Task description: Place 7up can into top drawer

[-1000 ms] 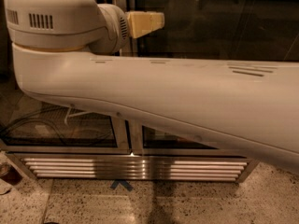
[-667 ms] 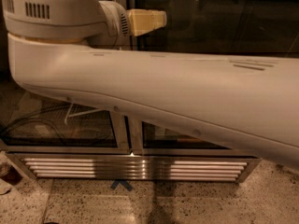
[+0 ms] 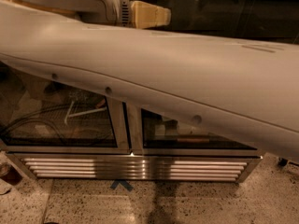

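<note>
Left: black cables point(image 3: 28, 125) lie behind the left glass door point(image 3: 60, 120) of a low steel-framed cabinet, with a ribbed steel grille point(image 3: 135, 167) beneath and a blue tape arrow point(image 3: 121, 185) on the speckled floor point(image 3: 210, 204). Centre to right: the broad white arm link point(image 3: 187, 73) crosses the whole view, and a tan block point(image 3: 149, 14) projects beside its vented joint housing point(image 3: 122, 12). The gripper cannot be made out for certain, so its state cannot be told. Neither the 7up can nor the top drawer shows, so the can's bearing and axis from the gripper are undetermined. Since a second ago the housing has risen almost out of view, exposing more glass.
</note>
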You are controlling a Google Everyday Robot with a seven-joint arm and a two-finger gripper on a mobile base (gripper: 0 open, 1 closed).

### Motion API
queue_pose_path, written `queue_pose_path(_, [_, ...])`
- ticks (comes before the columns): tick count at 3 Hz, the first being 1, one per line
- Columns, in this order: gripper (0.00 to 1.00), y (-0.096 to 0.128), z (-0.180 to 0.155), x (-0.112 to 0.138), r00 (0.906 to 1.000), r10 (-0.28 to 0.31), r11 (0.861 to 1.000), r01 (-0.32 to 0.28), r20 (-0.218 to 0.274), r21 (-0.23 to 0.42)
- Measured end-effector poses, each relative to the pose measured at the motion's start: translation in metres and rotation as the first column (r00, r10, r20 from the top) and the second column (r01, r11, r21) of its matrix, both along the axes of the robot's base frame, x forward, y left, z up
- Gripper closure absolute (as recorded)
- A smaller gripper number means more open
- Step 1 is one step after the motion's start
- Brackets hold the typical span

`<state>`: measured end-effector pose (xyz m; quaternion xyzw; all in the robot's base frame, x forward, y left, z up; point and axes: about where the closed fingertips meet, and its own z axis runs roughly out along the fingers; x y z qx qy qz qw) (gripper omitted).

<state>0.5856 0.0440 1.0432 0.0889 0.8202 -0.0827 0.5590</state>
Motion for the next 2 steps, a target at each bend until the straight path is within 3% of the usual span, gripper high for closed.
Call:
queue_pose_path(1, [0.0,-0.0044,0.0065,-0.008,0.9998,-0.02,1.0,0.02,-0.005,0.021])
queue_pose_path(2, [0.0,-0.0013,0.0059,-0.0173,0.9988,-0.024,0.998,0.027,-0.043,0.064])
